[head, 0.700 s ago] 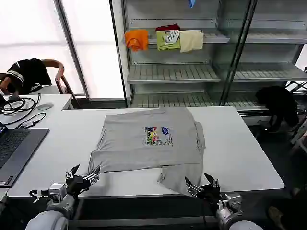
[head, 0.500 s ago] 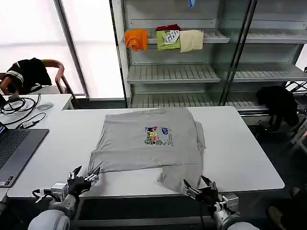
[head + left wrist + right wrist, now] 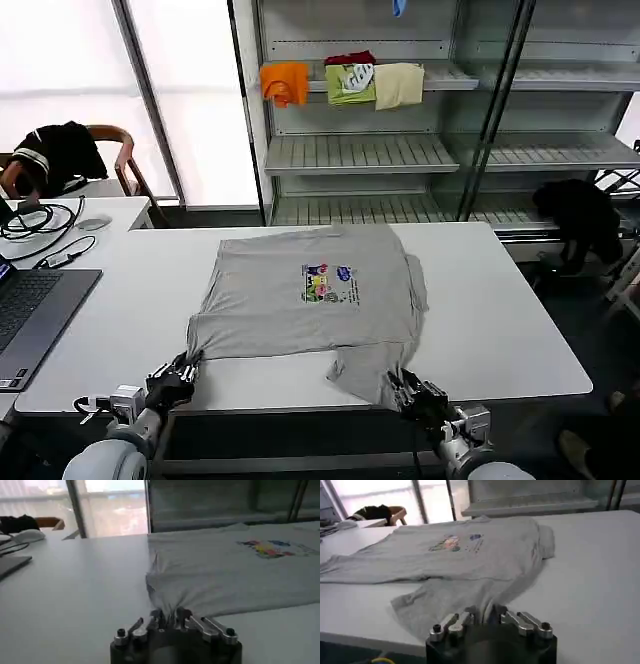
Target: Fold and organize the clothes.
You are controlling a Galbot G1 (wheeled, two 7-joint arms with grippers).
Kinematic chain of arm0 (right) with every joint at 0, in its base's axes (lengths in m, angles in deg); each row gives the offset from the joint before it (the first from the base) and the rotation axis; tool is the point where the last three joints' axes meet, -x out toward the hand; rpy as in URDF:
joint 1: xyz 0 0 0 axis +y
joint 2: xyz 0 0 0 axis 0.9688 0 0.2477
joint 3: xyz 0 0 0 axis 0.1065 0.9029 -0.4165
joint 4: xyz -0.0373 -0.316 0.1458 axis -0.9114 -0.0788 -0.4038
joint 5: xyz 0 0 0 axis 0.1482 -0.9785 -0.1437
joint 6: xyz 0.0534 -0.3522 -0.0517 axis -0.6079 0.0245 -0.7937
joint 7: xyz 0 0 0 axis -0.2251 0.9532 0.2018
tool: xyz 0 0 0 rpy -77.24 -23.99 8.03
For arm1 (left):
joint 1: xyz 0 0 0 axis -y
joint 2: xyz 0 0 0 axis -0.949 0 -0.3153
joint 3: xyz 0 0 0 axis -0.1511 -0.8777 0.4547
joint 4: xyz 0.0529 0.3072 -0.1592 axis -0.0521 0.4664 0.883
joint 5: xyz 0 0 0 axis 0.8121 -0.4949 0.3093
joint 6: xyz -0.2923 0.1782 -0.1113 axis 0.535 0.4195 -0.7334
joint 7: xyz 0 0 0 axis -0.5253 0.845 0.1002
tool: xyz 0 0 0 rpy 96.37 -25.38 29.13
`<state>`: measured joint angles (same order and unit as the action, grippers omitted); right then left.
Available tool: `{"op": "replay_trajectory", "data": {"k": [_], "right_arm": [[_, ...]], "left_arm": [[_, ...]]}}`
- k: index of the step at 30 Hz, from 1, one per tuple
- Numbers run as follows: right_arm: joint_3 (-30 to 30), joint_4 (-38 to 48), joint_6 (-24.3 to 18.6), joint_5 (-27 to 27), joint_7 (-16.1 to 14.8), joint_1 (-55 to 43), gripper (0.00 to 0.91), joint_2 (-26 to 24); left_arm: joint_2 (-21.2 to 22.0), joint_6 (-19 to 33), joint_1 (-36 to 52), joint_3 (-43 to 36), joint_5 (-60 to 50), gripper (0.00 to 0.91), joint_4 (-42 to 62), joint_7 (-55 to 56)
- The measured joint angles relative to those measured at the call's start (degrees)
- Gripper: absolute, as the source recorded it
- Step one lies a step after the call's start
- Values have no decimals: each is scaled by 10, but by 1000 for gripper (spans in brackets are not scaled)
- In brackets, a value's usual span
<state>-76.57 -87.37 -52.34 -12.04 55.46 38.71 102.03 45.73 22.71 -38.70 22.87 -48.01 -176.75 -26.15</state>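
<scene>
Both grippers closed since earlier: left gripper (image 3: 178,376) pinches shirt (image 3: 310,295) corner, right gripper (image 3: 413,392) pinches hem at near table (image 3: 500,330) edge.

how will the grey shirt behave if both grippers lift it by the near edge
Probably floppy: the grey shirt already puckers where the left gripper and right gripper pinch it. It looks thin and light, so the middle would likely sag. It may drag across the smooth table.
</scene>
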Motion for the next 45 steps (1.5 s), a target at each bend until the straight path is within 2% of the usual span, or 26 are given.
{"op": "replay_trajectory", "data": {"k": [5,11,23,33,45], "right_arm": [[-5,2,-27,5,2,-14,0,10],[-1,21,-39,1,9,-60,0,33],[7,142,-40,-19,21,-225,0,84],[6,267,-51,-40,18,-340,0,111],[4,371,-62,-57,13,-409,0,121]], "left_arm": [[4,4,7,5,31,0,0,2],[12,3,34,12,96,0,5,12],[30,-8,146,2,175,0,61,43],[40,-10,234,-3,172,0,136,57],[43,-12,269,-10,136,10,193,53]]}}
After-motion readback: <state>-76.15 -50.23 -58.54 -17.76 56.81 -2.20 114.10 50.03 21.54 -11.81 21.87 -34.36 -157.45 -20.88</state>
